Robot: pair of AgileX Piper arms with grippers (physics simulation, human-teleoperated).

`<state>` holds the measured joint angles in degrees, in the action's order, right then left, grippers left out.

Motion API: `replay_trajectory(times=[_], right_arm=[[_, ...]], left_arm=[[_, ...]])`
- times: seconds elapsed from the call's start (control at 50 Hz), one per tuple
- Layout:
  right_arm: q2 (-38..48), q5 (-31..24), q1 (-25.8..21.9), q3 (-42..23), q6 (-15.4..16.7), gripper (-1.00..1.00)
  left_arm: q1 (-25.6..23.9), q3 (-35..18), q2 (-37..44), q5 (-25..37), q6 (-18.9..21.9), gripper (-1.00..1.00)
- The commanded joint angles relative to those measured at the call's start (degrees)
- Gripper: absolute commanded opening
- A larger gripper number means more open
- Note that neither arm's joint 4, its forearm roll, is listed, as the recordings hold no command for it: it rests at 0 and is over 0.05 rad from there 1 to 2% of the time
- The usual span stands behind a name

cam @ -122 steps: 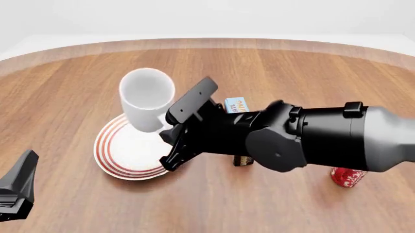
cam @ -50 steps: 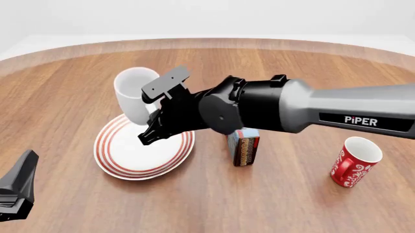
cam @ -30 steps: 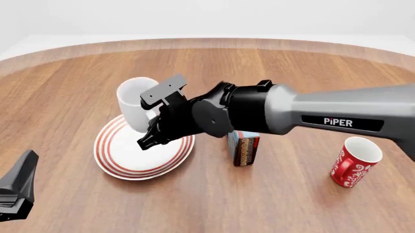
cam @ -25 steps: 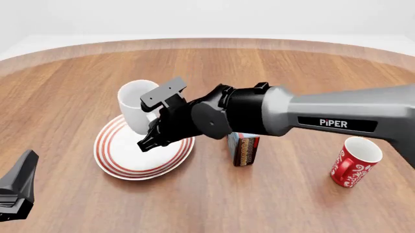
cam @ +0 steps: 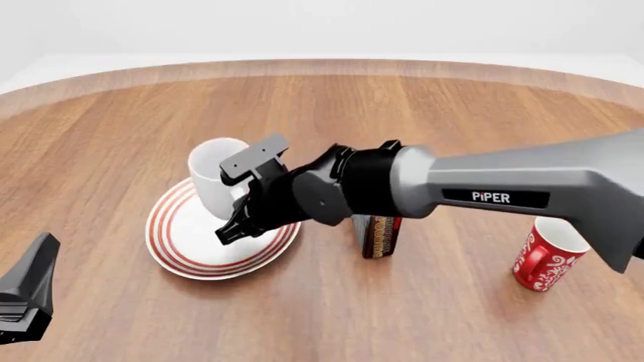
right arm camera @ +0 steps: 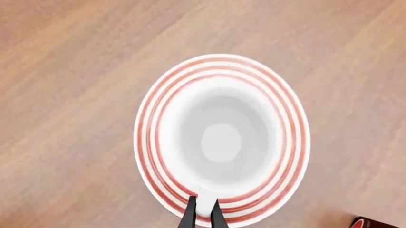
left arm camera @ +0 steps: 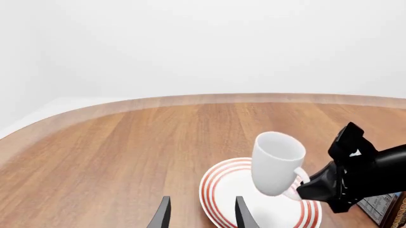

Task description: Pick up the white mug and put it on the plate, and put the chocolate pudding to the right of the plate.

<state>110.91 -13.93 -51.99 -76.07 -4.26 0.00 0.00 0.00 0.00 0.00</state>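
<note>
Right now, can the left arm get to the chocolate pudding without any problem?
Probably not. The chocolate pudding stands beyond the plate, and the right gripper, shut on the white mug above the plate, crosses that path. The left gripper is open at the near left.

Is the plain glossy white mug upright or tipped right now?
Upright: the plain glossy white mug has its mouth up over the red-ringed round plate; right gripper grips its handle.

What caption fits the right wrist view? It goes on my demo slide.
Seen from above, the right gripper pinches the white mug by its handle, centred over the red-ringed plate.
</note>
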Motion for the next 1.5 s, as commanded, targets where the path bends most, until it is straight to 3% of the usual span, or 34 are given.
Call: replay_trajectory(times=[0.02,1.5], right_arm=[[0.9,0.6,-0.1,-0.2,-0.8,-1.00],[4.8,0.9,-1.1,0.4,-3.0,-1.00]], left_arm=[[0.0,0.0,0.0,0.0,0.0,1.00],[0.0,0.0,0.0,0.0,0.0,1.00]])
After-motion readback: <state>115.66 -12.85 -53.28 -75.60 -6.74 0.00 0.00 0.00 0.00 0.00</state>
